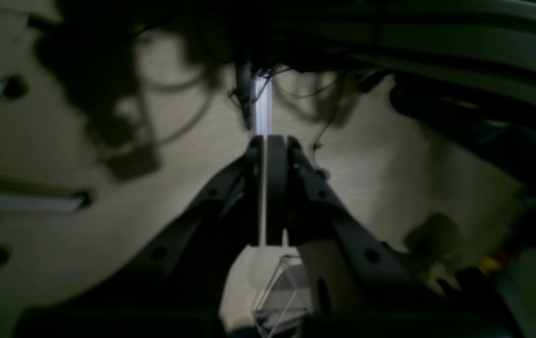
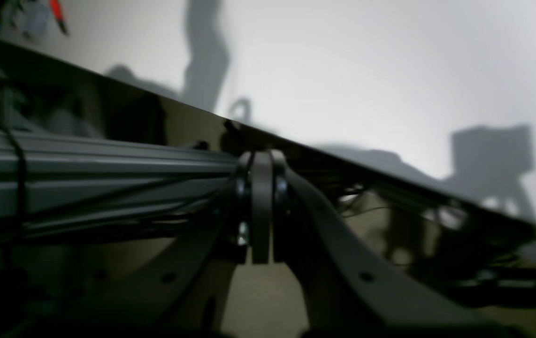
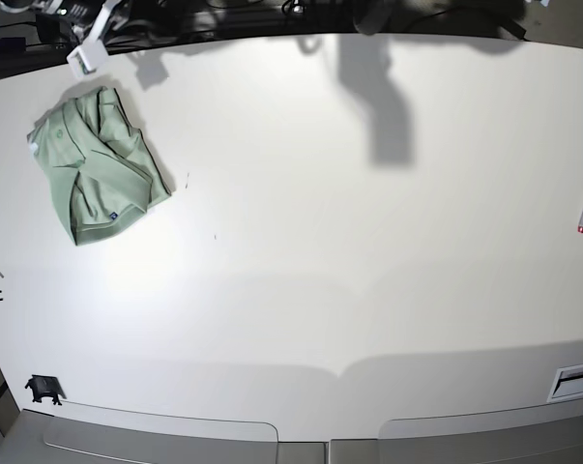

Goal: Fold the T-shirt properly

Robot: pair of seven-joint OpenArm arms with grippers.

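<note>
Item: one shirt, pale green, bunched in a rough heap at the far left corner of your worktop as the base view has it, its long axis slanting from the far left edge toward the near centre, with a small dark label near its lower end. Left claw and right claw are both closed on nothing and raised clear of the cloth, the right one showing at the far left of the base view. By my reading, your right arm, which works that view's left side, is the nearer one for the first reach.
</note>
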